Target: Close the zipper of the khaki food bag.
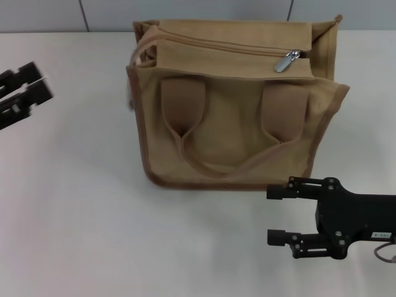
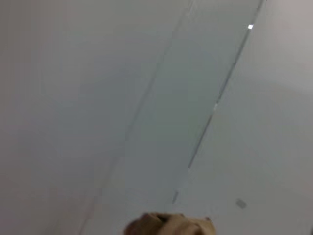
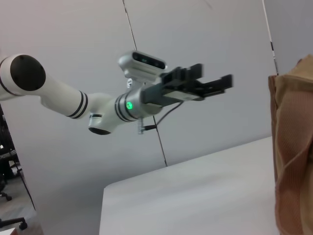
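Note:
The khaki food bag stands upright in the middle of the white table, its handle loop hanging down its front. The zipper runs along its top, with the silver pull tab near the bag's right end. My right gripper is open and empty, low over the table in front of the bag's right corner, its fingers pointing left. My left gripper hangs at the far left, away from the bag, its fingers wide apart. The bag's side shows in the right wrist view, and a corner of it in the left wrist view.
The white table spreads around the bag. A grey panelled wall stands just behind the bag. The right wrist view shows the left arm and its gripper raised above the table.

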{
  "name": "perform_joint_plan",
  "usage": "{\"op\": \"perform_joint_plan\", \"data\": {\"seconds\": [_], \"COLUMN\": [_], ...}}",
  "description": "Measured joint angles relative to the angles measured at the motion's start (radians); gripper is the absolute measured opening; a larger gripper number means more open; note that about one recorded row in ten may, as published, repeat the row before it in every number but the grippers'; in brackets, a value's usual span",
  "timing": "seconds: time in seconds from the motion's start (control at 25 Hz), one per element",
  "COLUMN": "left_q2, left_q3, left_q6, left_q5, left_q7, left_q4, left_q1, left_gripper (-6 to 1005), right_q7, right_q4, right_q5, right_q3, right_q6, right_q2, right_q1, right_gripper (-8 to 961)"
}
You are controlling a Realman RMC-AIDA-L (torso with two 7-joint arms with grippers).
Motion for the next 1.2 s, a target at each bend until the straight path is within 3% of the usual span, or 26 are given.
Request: {"op": "perform_joint_plan", "data": {"seconds": [0.12,0.2,0.24,0.36,0.4,0.44,0.52,0.56,0.6,0.8,1.2], "left_q2": [0.009,-0.005,-0.005,-0.02,-0.02,-0.034,-0.046,-0.079,-0.079,-0.123,-0.129], "left_q3": [0.031,0.147,0.147,0.288,0.288,0.354,0.377,0.383,0.383,0.381,0.381], "left_q6": [0.059,0.082,0.082,0.081,0.081,0.071,0.063,0.031,0.031,-0.058,-0.059], "left_q5": [0.006,0.006,0.006,0.007,0.007,0.021,0.038,0.096,0.096,0.182,0.187], "left_q7": [0.028,0.11,0.11,0.192,0.192,0.251,0.284,0.346,0.346,0.375,0.376], "left_q4": [0.01,0.036,0.036,0.051,0.051,0.052,0.052,0.048,0.048,0.043,0.042], "left_q1": [0.02,0.04,0.04,0.042,0.042,0.037,0.033,0.02,0.02,-0.014,-0.018], "left_gripper": [786,799,799,799,799,798,798,798,798,799,798], "right_q7": [0.0,-0.001,-0.001,-0.002,-0.002,-0.002,-0.003,-0.007,-0.007,-0.011,-0.012], "right_q4": [0.014,0.019,0.019,0.023,0.024,0.025,0.028,0.041,0.041,0.053,0.055], "right_q5": [0.0,0.0,0.0,0.001,0.001,0.001,0.001,0.001,0.001,0.001,0.001], "right_q3": [0.001,0.007,0.007,0.008,0.007,0.006,0.005,0.004,0.004,0.001,0.001], "right_q6": [0.009,0.01,0.01,0.011,0.012,0.012,0.013,0.013,0.013,0.014,0.014], "right_q2": [0.0,0.0,0.0,0.0,0.001,0.001,0.002,0.002,0.002,0.002,0.002], "right_q1": [0.008,0.008,0.008,0.008,0.009,0.011,0.013,0.02,0.02,0.026,0.028], "right_gripper": [751,751,751,751,751,751,751,751,751,751,751]}}
